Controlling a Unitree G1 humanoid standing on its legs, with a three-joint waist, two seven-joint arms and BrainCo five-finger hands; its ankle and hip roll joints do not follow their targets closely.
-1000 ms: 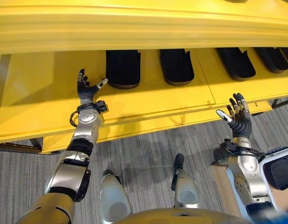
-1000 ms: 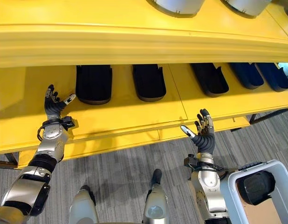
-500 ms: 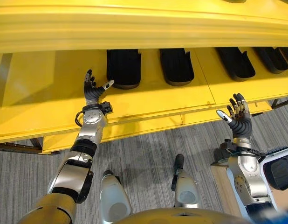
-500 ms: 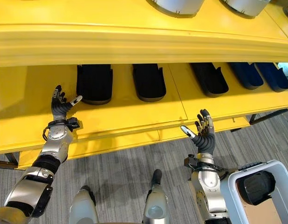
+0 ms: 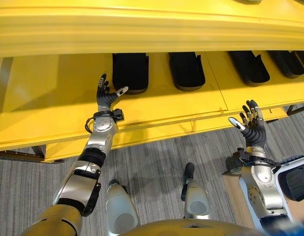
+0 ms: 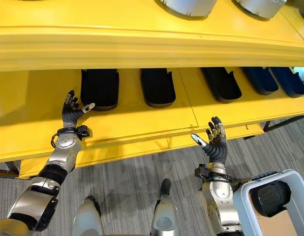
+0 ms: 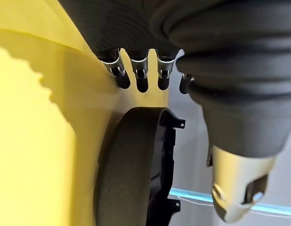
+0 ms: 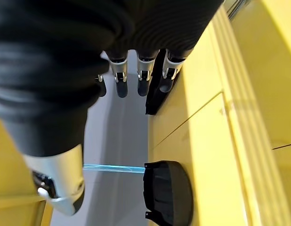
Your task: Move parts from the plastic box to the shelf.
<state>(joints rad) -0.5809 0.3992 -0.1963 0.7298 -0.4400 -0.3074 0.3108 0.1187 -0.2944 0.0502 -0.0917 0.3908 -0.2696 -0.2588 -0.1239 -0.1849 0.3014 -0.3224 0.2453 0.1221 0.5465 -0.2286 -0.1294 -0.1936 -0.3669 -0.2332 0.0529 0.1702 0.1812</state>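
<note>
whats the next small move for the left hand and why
Probably ease the left hand a little further toward the leftmost black part on the yellow shelf. Its fingers are straight and hold nothing, with the thumb just short of the part's near edge. The right hand hovers open and empty at the shelf's front edge.

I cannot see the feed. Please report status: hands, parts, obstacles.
Left hand open beside leftmost black part on shelf. Right hand open, empty. Nothing in the way.
</note>
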